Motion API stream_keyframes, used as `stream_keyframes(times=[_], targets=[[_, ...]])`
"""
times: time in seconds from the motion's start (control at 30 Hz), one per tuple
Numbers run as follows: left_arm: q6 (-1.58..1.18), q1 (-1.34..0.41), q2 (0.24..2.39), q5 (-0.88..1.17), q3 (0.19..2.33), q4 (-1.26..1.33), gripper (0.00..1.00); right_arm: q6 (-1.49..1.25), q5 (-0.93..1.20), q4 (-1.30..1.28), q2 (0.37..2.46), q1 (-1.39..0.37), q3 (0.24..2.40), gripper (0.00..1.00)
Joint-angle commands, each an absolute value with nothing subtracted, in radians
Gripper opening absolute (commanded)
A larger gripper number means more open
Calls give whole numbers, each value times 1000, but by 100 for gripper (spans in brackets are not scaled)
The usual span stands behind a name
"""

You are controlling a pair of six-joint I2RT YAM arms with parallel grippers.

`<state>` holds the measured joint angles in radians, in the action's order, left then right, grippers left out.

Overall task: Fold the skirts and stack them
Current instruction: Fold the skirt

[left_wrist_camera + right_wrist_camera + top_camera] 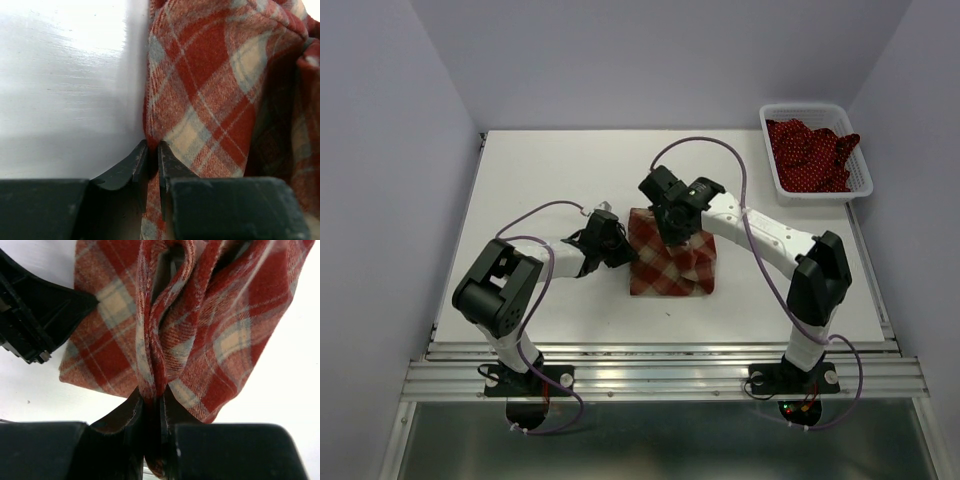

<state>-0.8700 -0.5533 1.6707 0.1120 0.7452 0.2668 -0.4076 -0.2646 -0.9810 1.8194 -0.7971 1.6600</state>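
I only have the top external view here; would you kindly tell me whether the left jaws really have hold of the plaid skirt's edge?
Observer: Yes. In the left wrist view the left gripper has its jaws shut on an edge of the plaid skirt, with the cloth running down between them.
Operator: Thank you. And what do the right jaws have?
Observer: In the right wrist view the right gripper has its jaws shut on a bunched ridge of that skirt, with several layers pressed together.
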Motion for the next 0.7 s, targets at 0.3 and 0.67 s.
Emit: stream_keyframes(times=[0.3, 0.67], targets=[[-888, -574, 1638, 84, 733, 245, 21, -468, -196, -813, 1911, -844, 1654, 1], [-887, -575, 1609, 55, 747, 198, 26, -508, -134, -687, 1962, -844, 1600, 17]])
